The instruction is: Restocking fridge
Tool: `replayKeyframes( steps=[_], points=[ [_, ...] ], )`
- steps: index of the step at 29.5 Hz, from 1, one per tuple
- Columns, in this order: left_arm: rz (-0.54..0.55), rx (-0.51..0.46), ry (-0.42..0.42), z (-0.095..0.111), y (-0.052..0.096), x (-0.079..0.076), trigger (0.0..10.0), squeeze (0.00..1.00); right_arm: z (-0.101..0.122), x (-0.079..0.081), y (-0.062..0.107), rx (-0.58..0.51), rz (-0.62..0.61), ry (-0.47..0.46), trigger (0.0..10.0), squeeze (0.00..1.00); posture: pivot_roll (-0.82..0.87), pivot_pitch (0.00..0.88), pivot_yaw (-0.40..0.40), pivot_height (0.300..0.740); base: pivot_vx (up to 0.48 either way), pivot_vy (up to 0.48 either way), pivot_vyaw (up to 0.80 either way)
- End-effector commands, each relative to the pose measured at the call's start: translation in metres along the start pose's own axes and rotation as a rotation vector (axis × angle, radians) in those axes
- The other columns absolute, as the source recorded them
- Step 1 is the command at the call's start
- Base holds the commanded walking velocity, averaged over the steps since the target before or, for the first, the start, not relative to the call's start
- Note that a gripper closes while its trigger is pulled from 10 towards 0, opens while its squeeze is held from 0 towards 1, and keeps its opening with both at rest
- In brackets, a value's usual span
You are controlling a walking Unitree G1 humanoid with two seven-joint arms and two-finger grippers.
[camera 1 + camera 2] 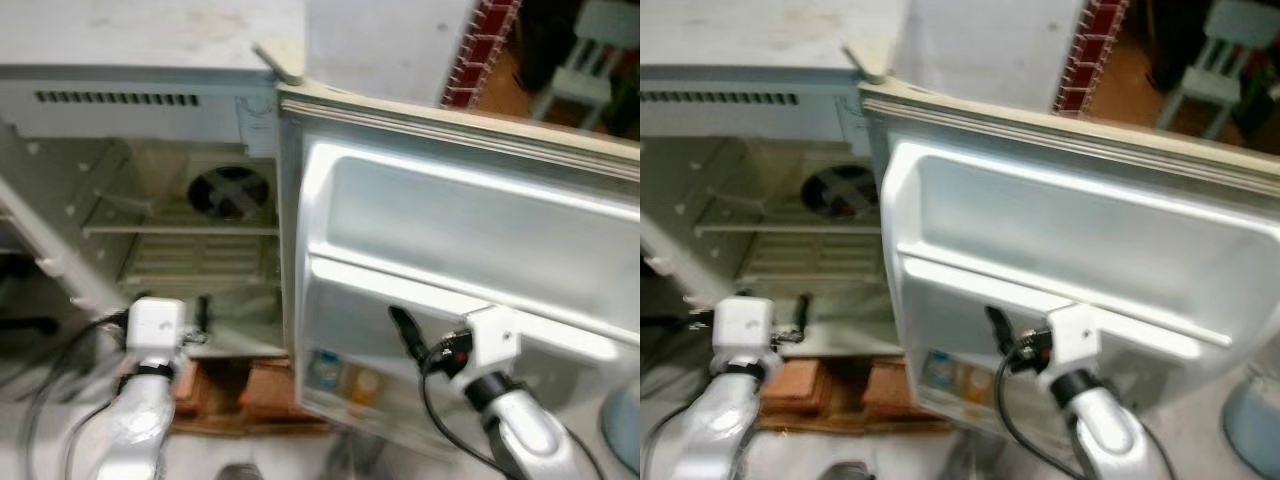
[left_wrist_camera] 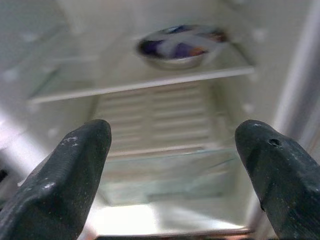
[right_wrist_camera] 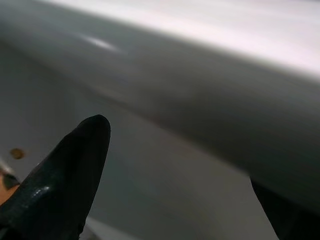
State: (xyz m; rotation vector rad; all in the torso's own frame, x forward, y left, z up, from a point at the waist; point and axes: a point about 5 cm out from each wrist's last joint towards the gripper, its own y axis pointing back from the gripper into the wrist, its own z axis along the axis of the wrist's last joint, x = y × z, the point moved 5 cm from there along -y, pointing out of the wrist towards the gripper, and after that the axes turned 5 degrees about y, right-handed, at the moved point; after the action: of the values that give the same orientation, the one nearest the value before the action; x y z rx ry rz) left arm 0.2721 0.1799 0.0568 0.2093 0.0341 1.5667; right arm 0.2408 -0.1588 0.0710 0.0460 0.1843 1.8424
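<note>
Fridge (image 1: 150,110) wide open in front of the robot, and neither gripper is carrying anything to stock it with. Start at the left gripper (image 2: 172,165): its two black fingers (image 2: 65,175) stand well apart, empty, aimed straight into the cabinet. Between them, further in, you can see a glass shelf (image 2: 145,80) with a bowl (image 2: 177,45) sitting on it, and a lower shelf beneath that looks bare. From the head views the left gripper hangs low at the mouth of the cabinet, near the bottom shelf, not touching anything I can make out.

Over to the right gripper (image 1: 405,330): its fingers are spread too, one fingertip (image 3: 75,165) clear in the wrist view, the other just at the frame edge, with the pale plastic of the fridge door (image 1: 470,240) close ahead. It sits just beside the lower door rack (image 1: 400,290), likely bracing or steadying the door so it stays swung out, though contact is hard to confirm.

Further out, small items (image 1: 345,375) rest in the bottom door pocket, and brick-coloured blocks (image 1: 240,385) lie under the cabinet. My read: the fridge is ready, the loading has yet to start.
</note>
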Motion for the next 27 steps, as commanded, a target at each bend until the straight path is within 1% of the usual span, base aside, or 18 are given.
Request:
replayKeyframes(
  steps=[1, 3, 6, 7, 8, 10, 12, 14, 16, 17, 19, 20, 21, 22, 24, 25, 26, 27],
  points=[
    [0.031, 0.035, -0.021, -0.008, 0.004, 0.013, 10.0, 0.0, 0.013, 0.006, -0.007, -0.048, 0.028, -0.017, 10.0, 0.0, 0.07, 0.0, -0.007, 0.74, -0.277, 0.0, 0.0],
    [0.031, 0.036, -0.023, -0.008, 0.004, 0.013, 10.0, 0.0, 0.011, 0.01, -0.007, -0.036, 0.054, -0.035, 10.0, 0.0, 0.07, 0.0, -0.006, 0.74, -0.279, 0.0, 0.0],
    [0.031, 0.039, -0.024, -0.008, 0.004, 0.014, 10.0, 0.0, 0.001, 0.014, -0.009, 0.025, 0.081, -0.041, 10.0, 0.0, 0.07, 0.0, -0.007, 0.74, -0.292, 0.0, 0.0],
    [0.03, 0.039, -0.025, -0.008, 0.005, 0.014, 10.0, 0.0, 0.003, 0.012, -0.011, 0.014, 0.082, -0.066, 10.0, 0.0, 0.07, 0.0, -0.007, 0.74, -0.296, 0.0, 0.0],
    [0.029, 0.039, -0.026, -0.008, 0.005, 0.013, 10.0, 0.0, 0.004, 0.011, -0.012, 0.008, 0.083, -0.07, 10.0, 0.0, 0.07, 0.0, -0.007, 0.74, -0.296, 0.0, 0.0],
    [0.027, 0.04, -0.027, -0.008, 0.005, 0.014, 10.0, 0.0, 0.004, 0.01, -0.015, 0.02, 0.09, -0.061, 10.0, 0.0, 0.08, 0.0, -0.006, 0.74, -0.319, 0.0, 0.0],
    [0.025, 0.041, -0.027, -0.008, 0.006, 0.013, 10.0, 0.0, 0.006, 0.009, -0.018, 0.01, 0.09, -0.067, 10.0, 0.0, 0.08, 0.0, -0.004, 0.74, -0.315, 0.0, 0.0],
    [0.015, 0.043, -0.032, -0.008, 0.005, 0.012, 10.0, 0.0, 0.009, 0.014, -0.028, 0.011, 0.115, -0.074, 10.0, 0.0, 0.08, 0.0, -0.004, 0.74, -0.315, 0.0, 0.0],
    [0.012, 0.043, -0.032, -0.008, 0.005, 0.011, 10.0, 0.0, 0.011, 0.015, -0.029, 0.008, 0.119, -0.07, 10.0, 0.0, 0.08, 0.0, -0.004, 0.74, -0.315, 0.0, 0.0],
    [0.006, 0.042, -0.038, -0.007, 0.005, 0.01, 10.0, 0.0, 0.016, 0.014, -0.032, -0.011, 0.1, -0.054, 10.0, 0.0, 0.09, 0.0, 0.009, 0.74, -0.307, 0.0, 0.0],
    [0.001, 0.041, -0.043, -0.007, 0.004, 0.01, 10.0, 0.0, 0.02, 0.009, -0.033, -0.025, 0.068, -0.037, 10.0, 0.0, 0.09, 0.0, 0.009, 0.74, -0.304, 0.0, 0.0],
    [-0.002, 0.04, -0.043, -0.006, 0.004, 0.009, 10.0, 0.0, 0.02, 0.008, -0.033, -0.029, 0.068, -0.008, 10.0, 0.0, 0.09, 0.0, 0.012, 0.74, -0.292, 0.0, 0.0],
    [-0.013, 0.037, -0.045, -0.004, 0.003, 0.007, 10.0, 0.0, 0.016, 0.0, -0.033, -0.017, 0.032, 0.014, 10.0, 0.0, 0.09, 0.0, 0.014, 0.74, -0.292, 0.0, 0.0],
    [-0.018, 0.036, -0.047, -0.004, 0.002, 0.006, 10.0, 0.0, 0.015, -0.004, -0.033, -0.008, 0.007, 0.015, 10.0, 0.0, 0.09, 0.0, 0.014, 0.74, -0.292, 0.0, 0.0],
    [-0.027, 0.034, -0.05, -0.003, 0.002, 0.004, 10.0, 0.0, 0.012, -0.011, -0.034, 0.014, -0.049, -0.022, 10.0, 0.0, 0.08, 0.0, 0.013, 0.74, -0.292, 0.0, 0.0],
    [-0.032, 0.033, -0.055, -0.003, 0.001, 0.003, 10.0, 0.0, 0.015, -0.016, -0.035, 0.001, -0.075, -0.014, 10.0, 0.0, 0.08, 0.0, 0.011, 0.74, -0.292, 0.0, 0.0],
    [-0.054, 0.022, -0.076, -0.001, 0.0, 0.0, 10.0, 0.0, 0.019, -0.029, -0.036, -0.024, -0.144, 0.025, 10.0, 0.0, 0.09, 0.0, 0.003, 0.74, -0.289, 0.0, 0.0],
    [-0.062, 0.017, -0.082, 0.0, -0.001, -0.002, 10.0, 0.0, 0.02, -0.034, -0.036, -0.027, -0.174, 0.033, 10.0, 0.0, 0.09, 0.0, 0.003, 0.74, -0.289, 0.0, 0.0]
  ],
)
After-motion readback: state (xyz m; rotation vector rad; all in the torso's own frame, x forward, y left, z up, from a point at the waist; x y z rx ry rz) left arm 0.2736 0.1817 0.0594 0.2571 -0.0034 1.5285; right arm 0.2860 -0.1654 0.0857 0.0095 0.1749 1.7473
